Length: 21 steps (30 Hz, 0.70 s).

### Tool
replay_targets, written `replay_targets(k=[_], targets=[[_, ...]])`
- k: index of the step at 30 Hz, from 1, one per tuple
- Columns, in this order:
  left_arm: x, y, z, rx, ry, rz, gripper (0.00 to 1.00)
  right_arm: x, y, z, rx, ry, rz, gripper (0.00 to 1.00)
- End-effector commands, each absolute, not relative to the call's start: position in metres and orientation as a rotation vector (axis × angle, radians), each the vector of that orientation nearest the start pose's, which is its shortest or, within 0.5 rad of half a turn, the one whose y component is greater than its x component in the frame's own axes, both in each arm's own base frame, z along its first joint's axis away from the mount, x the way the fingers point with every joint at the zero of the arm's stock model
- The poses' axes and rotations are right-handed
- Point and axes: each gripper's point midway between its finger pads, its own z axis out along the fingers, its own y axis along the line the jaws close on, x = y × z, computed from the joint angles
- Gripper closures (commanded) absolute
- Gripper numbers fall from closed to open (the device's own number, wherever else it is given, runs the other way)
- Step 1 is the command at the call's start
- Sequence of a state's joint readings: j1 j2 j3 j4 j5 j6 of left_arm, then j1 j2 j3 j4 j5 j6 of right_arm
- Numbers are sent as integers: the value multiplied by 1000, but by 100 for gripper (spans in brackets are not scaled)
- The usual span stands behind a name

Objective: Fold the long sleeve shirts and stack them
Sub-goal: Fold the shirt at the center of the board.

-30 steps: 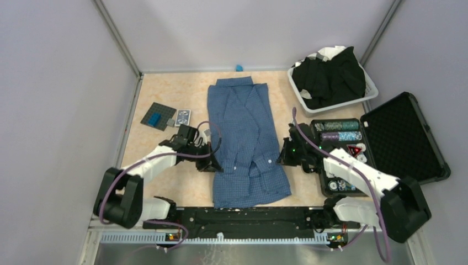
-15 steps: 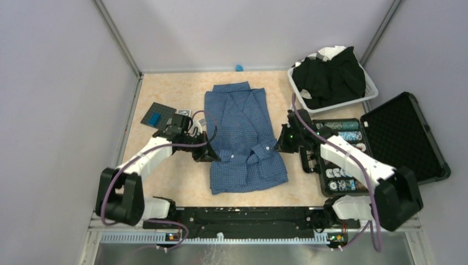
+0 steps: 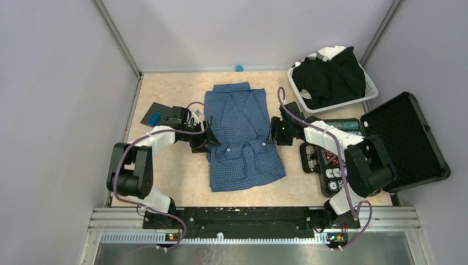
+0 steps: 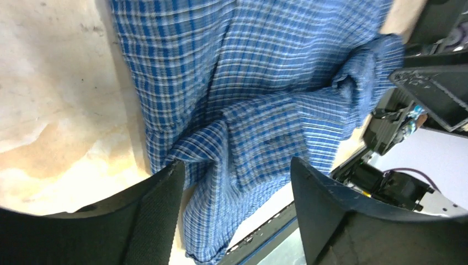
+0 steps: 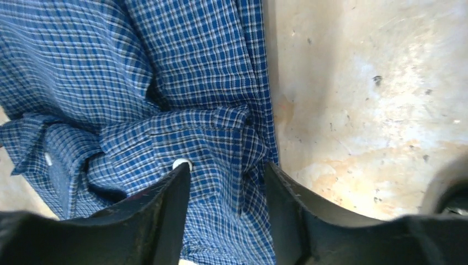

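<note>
A blue fine-checked long sleeve shirt lies on the table, its sleeves folded across the middle. My left gripper is at its left edge and my right gripper at its right edge. In the left wrist view the left gripper is open, with the checked cloth lying loose under the gap. The right gripper is open too, above the shirt's edge and a white button. Black shirts are piled in a white basket.
An open black case with poker chips lies right of the shirt, close to my right arm. A dark plate with a blue brick is at the left. A small blue object sits by the back wall.
Both grippers moved toward the back along the shirt's sides, drawing its lower part up so the shirt lies shorter. Both jaws went from shut to open and let the cloth go.
</note>
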<state>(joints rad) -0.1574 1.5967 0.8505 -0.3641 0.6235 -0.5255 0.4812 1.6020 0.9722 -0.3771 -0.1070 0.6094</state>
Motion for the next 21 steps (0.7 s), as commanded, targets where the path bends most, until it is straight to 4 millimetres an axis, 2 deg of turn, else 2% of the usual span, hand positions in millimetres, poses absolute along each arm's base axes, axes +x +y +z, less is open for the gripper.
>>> replay_targets(k=[1,4,8,10,12,16,21], targets=[[301,-152,114,-134,2535,-913,19,317,195,109,66,2499,497,45],[278,-142,121,-104,2536,-840,18,294,184,105,44,2514,487,44],[235,-139,101,-79,2596,-803,23,263,174,91,15,2537,496,43],[223,-152,101,-12,2610,-730,25,250,172,83,-11,2553,492,43],[213,-167,103,-2,2628,-726,27,238,173,74,-29,2572,496,43],[189,-166,76,-126,2708,-703,31,222,171,58,-39,2609,463,43],[174,-156,63,-248,2686,-650,29,207,173,42,-41,2649,470,45]])
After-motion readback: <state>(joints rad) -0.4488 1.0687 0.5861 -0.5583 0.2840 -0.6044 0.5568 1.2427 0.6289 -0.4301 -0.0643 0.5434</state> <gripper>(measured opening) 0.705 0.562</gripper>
